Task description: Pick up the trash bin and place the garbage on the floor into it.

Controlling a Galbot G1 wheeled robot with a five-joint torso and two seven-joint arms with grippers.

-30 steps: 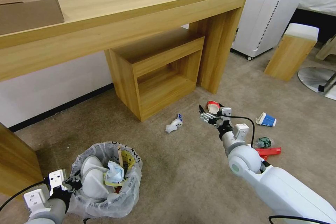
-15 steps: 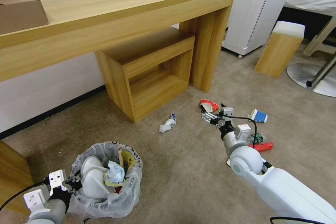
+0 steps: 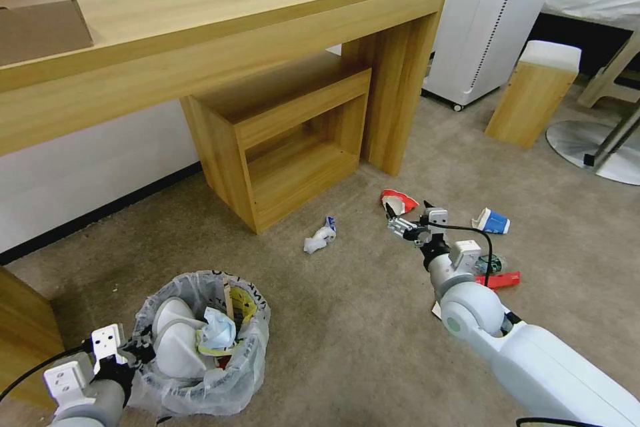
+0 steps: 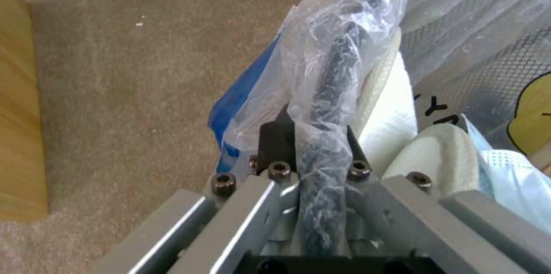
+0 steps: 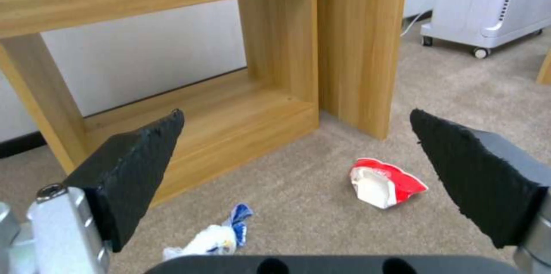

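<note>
The trash bin [image 3: 200,347], lined with a crinkly clear bag, hangs low at my left above the beige floor [image 3: 347,320]. It holds two white slippers [image 3: 175,340], crumpled paper and a wooden stick. My left gripper [image 3: 137,351] is shut on its bagged rim [image 4: 327,93]. My right gripper [image 3: 407,213] hovers open above the carpet, just short of a red-white paper cup [image 3: 398,200] [image 5: 385,183]. A crumpled blue-white wrapper [image 3: 319,237] [image 5: 215,235] lies to its left. To its right lie a blue-white cup [image 3: 492,221], a green-labelled bottle [image 3: 491,263] and a red packet [image 3: 503,278].
A long wooden desk [image 3: 233,20] with a low open shelf unit [image 3: 287,140] under it runs along the wall ahead. A white wheeled appliance [image 3: 493,13], a wooden stool [image 3: 533,93] and a metal chair base [image 3: 593,147] stand at the right. Wooden furniture [image 3: 20,327] stands beside the bin.
The camera swung to the right about a second ago, shifting the whole scene left. Since then my right gripper has edged slightly right. The left gripper and bin have stayed put.
</note>
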